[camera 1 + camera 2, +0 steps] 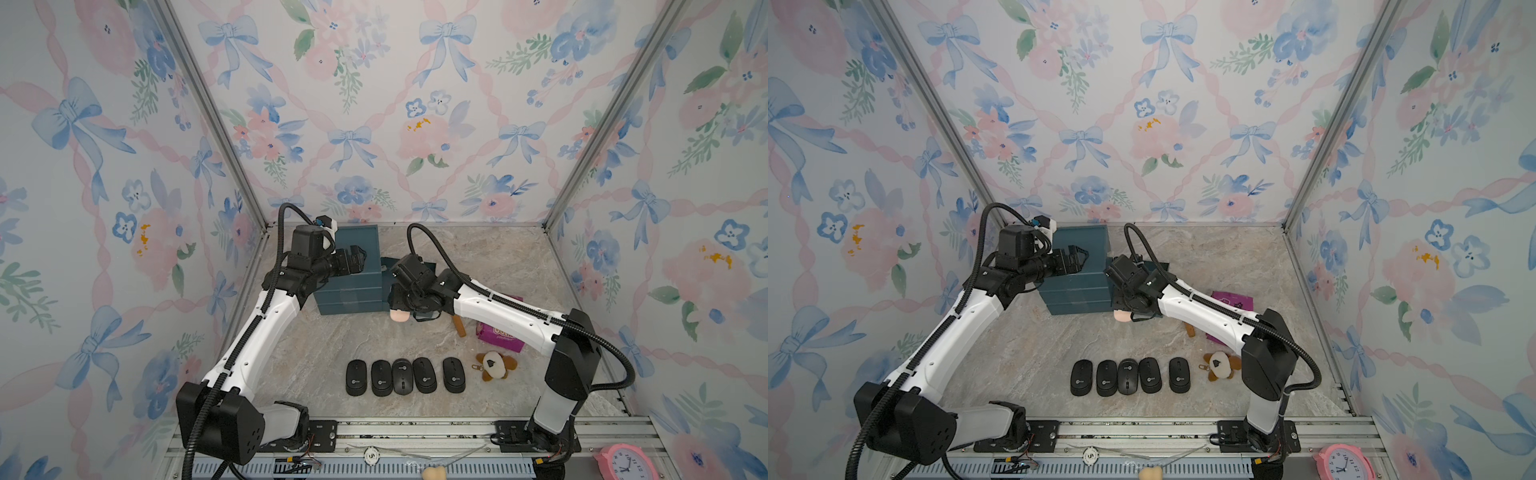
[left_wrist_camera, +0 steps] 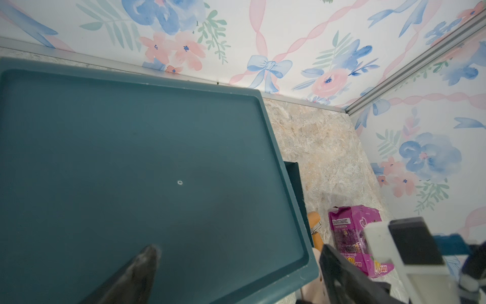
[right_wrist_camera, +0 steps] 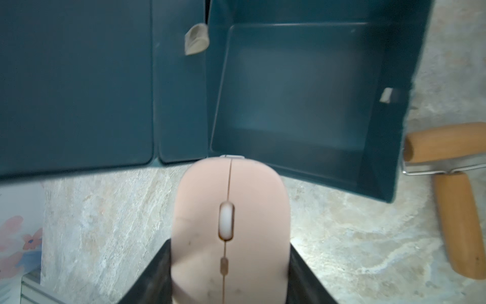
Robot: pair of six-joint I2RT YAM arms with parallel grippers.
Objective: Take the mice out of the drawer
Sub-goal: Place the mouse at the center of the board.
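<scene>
Right claw, partly closed on the sides of the pale pink oval plastic mouse, holds it over the marbled worktop just outside the empty teal plastic drawer, where a jolt could slip the smooth shell free.

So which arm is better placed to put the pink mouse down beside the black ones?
Right. The right end effector grips the pink mouse over the table, closer to the black mice; the left end effector is open and empty over the drawer unit.
</scene>
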